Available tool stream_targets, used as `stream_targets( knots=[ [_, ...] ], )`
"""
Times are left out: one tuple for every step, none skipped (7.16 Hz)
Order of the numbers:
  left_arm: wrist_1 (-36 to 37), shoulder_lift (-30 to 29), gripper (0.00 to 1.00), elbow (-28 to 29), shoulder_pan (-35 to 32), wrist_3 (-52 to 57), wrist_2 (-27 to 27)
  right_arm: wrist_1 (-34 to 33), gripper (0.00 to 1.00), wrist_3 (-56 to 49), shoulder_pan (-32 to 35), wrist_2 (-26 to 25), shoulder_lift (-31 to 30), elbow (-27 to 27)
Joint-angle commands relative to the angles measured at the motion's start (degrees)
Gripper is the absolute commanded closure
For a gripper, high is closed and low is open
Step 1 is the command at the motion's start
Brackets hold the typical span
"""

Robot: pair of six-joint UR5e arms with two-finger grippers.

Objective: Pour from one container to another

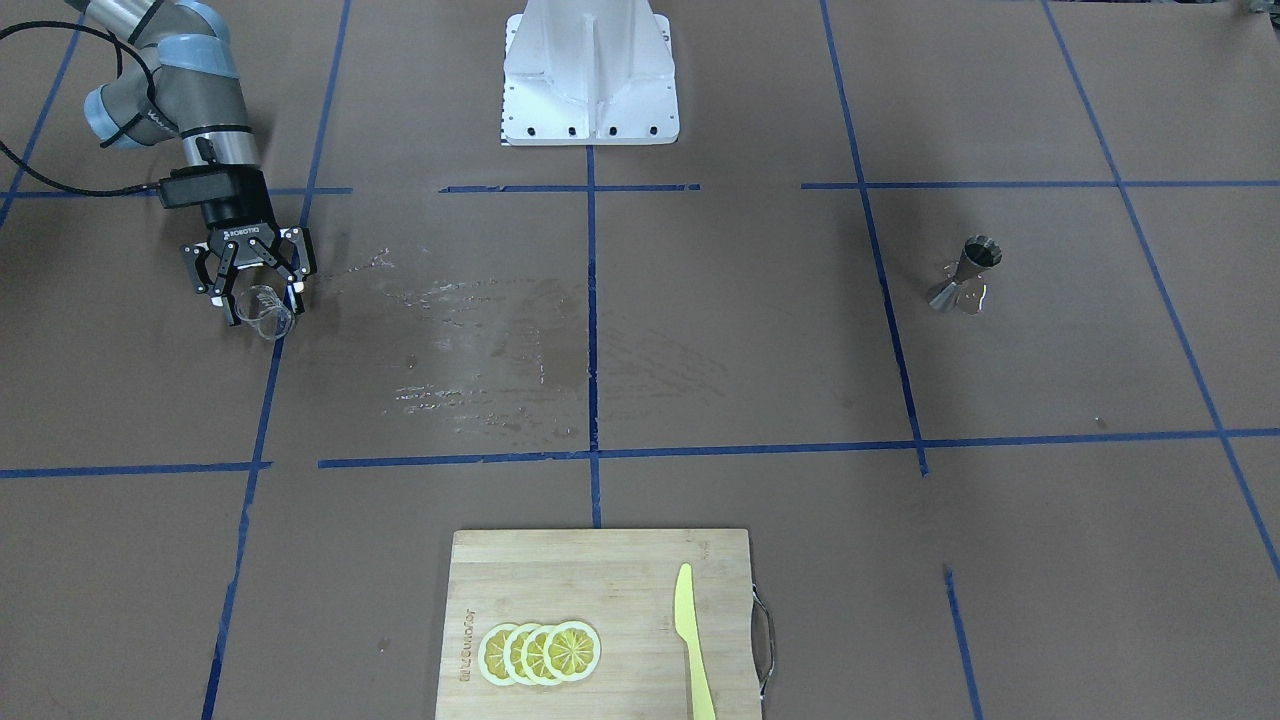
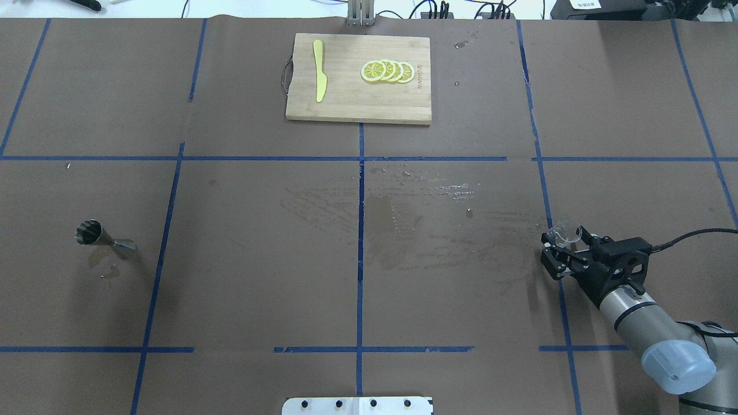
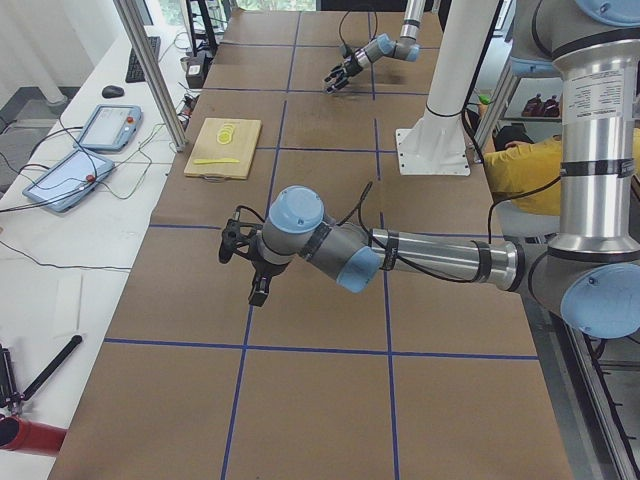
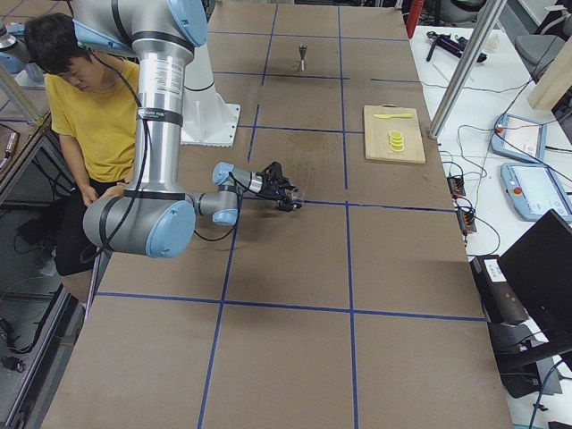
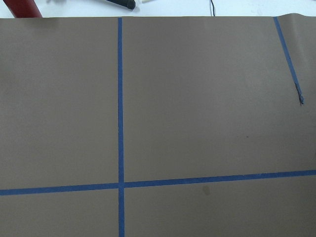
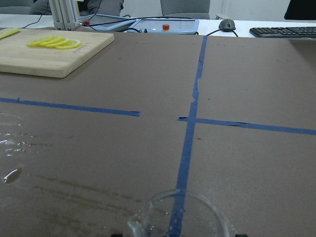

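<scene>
- At the robot's right end of the worktop [image 1: 1050,500], the right gripper [image 1: 260,298] is opening around the glass measuring cup [image 1: 268,320], which sits tilted between its fingers, low over the brown paper.
- Far across, at the robot's left end, the steel jigger [image 1: 965,275] stands alone, well apart from cup and gripper.
- Judged from that gap, the pour is already over. The cup is being let go, with no carry across or tipping left to do.
- Wet streaks [image 1: 470,340] mark the middle of the worktop between the two vessels.
- Whether the cup holds any liquid is too faint to tell, and whether it touches the paper is unclear.
- The right wrist view cuts the cup off at its bottom edge, showing only the rim.
- The left gripper [image 3: 250,270] appears only in the left side view, where it is open.
</scene>
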Motion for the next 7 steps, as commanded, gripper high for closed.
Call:
stream_targets(
  knots=[
    [-0.2,0.1,0.00,0.0,0.0,0.0,0.0,2.1,0.00,-0.1,-1.8,0.3,-0.9,0.6],
    [-1.5,0.9,0.00,0.1,0.0,-0.1,0.0,6.0,0.00,-0.2,-3.2,2.7,-3.0,1.1],
    [-2.4,1.3,0.00,0.2,0.0,-0.1,0.0,9.1,0.00,-0.2,-3.2,8.8,-8.3,3.6],
    [-2.5,1.3,0.00,0.1,0.0,-0.3,0.0,9.5,0.00,-0.1,-2.9,15.4,-13.7,7.3],
    [-2.5,1.3,0.00,0.3,0.0,-0.1,0.0,9.5,0.00,-0.2,-0.8,22.4,-18.3,9.7],
    [-2.5,1.3,0.00,0.7,0.0,0.1,0.0,9.4,0.00,-0.3,8.5,36.3,-18.5,9.2],
    [-2.6,1.5,0.00,0.4,0.0,0.2,0.0,8.0,0.00,-1.9,24.8,54.3,-17.6,7.5]
  ],
)
